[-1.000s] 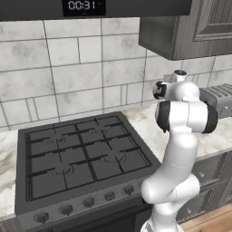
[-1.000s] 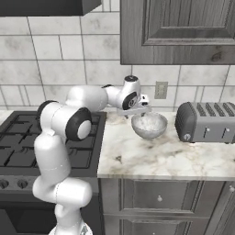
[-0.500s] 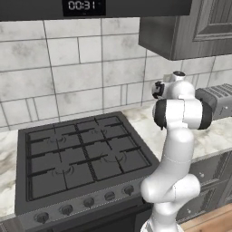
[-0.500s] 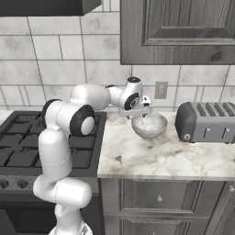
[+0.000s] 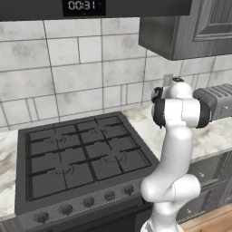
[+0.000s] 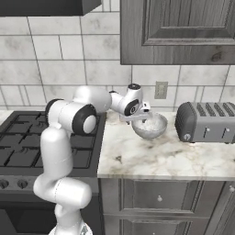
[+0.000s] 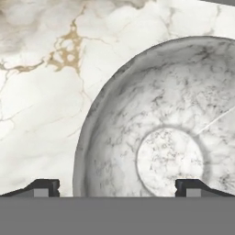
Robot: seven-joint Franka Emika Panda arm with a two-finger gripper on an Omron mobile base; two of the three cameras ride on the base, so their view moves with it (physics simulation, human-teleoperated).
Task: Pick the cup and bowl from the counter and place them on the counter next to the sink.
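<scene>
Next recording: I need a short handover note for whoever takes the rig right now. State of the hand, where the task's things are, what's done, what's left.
Hand: open, holding nothing, poised just over the near-left rim of the bowl. In the hand view one fingertip sits outside the rim, the other inside.
Bowl: upright on the counter, between the stove and the toaster.
Cup and sink: not in these pictures.
Done: nothing moved yet.
Left: probably lower and close on the bowl's rim, carry it next to the sink, then find and move the cup.

Place: home kitchen | Seen: black gas stove top [image 5: 86, 158] | white veined marble counter [image 6: 160, 156] | grey slotted toaster [image 6: 206, 121] | dark grey panelled cabinets [image 6: 183, 27]
</scene>
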